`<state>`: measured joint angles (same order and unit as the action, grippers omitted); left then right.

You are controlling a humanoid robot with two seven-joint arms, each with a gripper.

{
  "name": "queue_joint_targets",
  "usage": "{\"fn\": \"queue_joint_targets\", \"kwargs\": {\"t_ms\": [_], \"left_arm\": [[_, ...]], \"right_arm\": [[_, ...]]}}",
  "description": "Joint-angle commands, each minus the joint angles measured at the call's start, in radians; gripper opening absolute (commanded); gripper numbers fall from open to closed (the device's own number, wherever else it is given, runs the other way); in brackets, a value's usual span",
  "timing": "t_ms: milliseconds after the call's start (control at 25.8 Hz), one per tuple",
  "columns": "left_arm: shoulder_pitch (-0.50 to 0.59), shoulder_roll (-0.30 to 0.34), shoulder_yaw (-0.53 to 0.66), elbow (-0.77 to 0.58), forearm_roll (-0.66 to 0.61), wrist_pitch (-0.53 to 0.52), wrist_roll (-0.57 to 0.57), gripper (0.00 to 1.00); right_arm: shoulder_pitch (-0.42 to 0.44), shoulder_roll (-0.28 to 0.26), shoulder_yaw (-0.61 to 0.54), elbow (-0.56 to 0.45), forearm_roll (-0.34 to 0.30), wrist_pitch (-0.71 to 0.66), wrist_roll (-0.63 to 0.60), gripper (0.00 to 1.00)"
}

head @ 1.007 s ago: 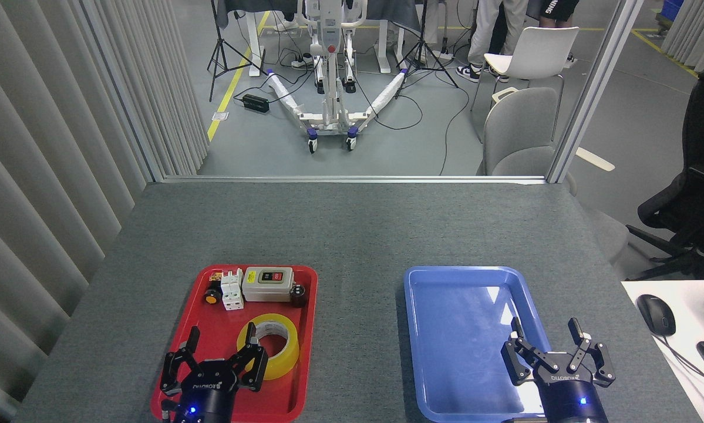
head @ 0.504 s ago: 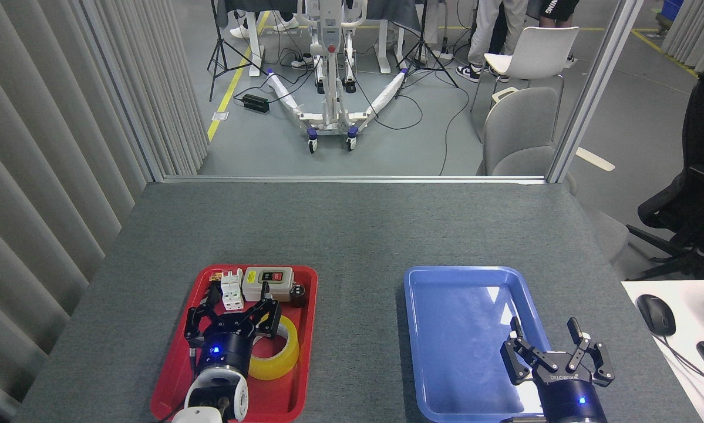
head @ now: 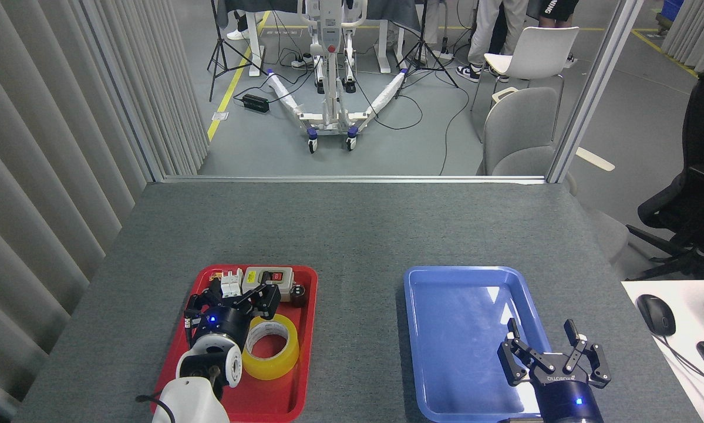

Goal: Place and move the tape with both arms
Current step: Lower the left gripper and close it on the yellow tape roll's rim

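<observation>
— Tape [head: 270,346]?
— Lying flat in the red tray [head: 305,376], near its middle, white core facing up, yellow band around it. Just right of the left wrist.

— Left gripper [head: 234,298]?
— Reaching over the far half of the red tray, just beyond the roll. Black fingers [head: 268,296] spread apart, nothing between them; tips over the small electrical parts at the tray's far end. Blue light glowing on the wrist. Hard to say whether any fingertip touches the roll's far rim.

— Those small parts?
— A grey switch box [head: 268,277] with a red button, a white breaker block [head: 231,281] beside it, a small dark cylinder [head: 297,294] to the right. All crowded along the far edge of the red tray.

— Right gripper [head: 553,349]?
— Hovering over the near right corner of the blue tray [head: 422,352]. Fingers [head: 511,330] wide open, holding nothing. Blue light lit below the printed band.

— Trays relative to each other?
— Side by side on the grey surface [head: 352,229], well apart, red on the left, blue on the right.

— Beyond the surface?
— A grey chair [head: 519,132], a white chair [head: 534,54] behind it, a wheeled white stand [head: 331,111] with cables across the floor. On the right edge, a black mouse [head: 656,314] on a white desk [head: 680,364].
</observation>
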<state>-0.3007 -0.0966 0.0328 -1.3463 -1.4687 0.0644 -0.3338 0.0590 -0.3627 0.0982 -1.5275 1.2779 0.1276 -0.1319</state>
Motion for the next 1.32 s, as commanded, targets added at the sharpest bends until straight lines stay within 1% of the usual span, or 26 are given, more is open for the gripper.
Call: {"fn": "queue_joint_targets", "kwargs": {"t_ms": [0, 116, 310, 504, 620, 697, 814, 930, 1278], "left_arm": [[-0.038, 0.014, 0.013, -0.016, 0.022, 0.000, -0.294, 1.00], [-0.052, 0.017, 0.042, 0.004, 0.016, 0.000, -0.419, 1.00], [-0.078, 0.067, 0.067, 0.010, 0.016, -0.002, -0.608, 1.00], [-0.081, 0.071, 0.067, 0.021, 0.018, -0.003, -0.748, 1.00], [-0.083, 0.071, 0.067, 0.023, 0.019, -0.008, -0.760, 1.00], [-0.087, 0.072, 0.065, 0.026, 0.018, -0.008, -0.760, 0.99], [-0.087, 0.072, 0.065, 0.029, 0.018, -0.008, -0.760, 0.99], [-0.089, 0.072, 0.064, 0.044, 0.016, -0.006, -0.758, 0.99], [-0.091, 0.066, 0.053, 0.059, 0.016, -0.006, -0.757, 0.99]], "right_arm": [[-0.001, 0.002, 0.002, 0.000, 0.001, 0.000, 0.002, 1.00], [-0.001, 0.002, 0.002, 0.000, 0.001, 0.000, 0.002, 1.00], [0.001, 0.002, 0.003, 0.001, 0.003, 0.001, 0.002, 1.00], [0.001, 0.002, 0.003, 0.001, 0.003, 0.001, 0.002, 1.00], [0.002, 0.004, 0.005, 0.001, 0.008, 0.001, 0.002, 1.00], [0.002, 0.005, 0.005, 0.000, 0.024, 0.001, 0.002, 1.00], [0.002, 0.024, 0.005, 0.001, 0.032, 0.001, 0.002, 1.00], [0.002, 0.030, 0.005, 0.001, 0.049, 0.001, 0.003, 1.00], [0.002, 0.047, 0.006, 0.001, 0.060, 0.001, 0.003, 1.00]]}}
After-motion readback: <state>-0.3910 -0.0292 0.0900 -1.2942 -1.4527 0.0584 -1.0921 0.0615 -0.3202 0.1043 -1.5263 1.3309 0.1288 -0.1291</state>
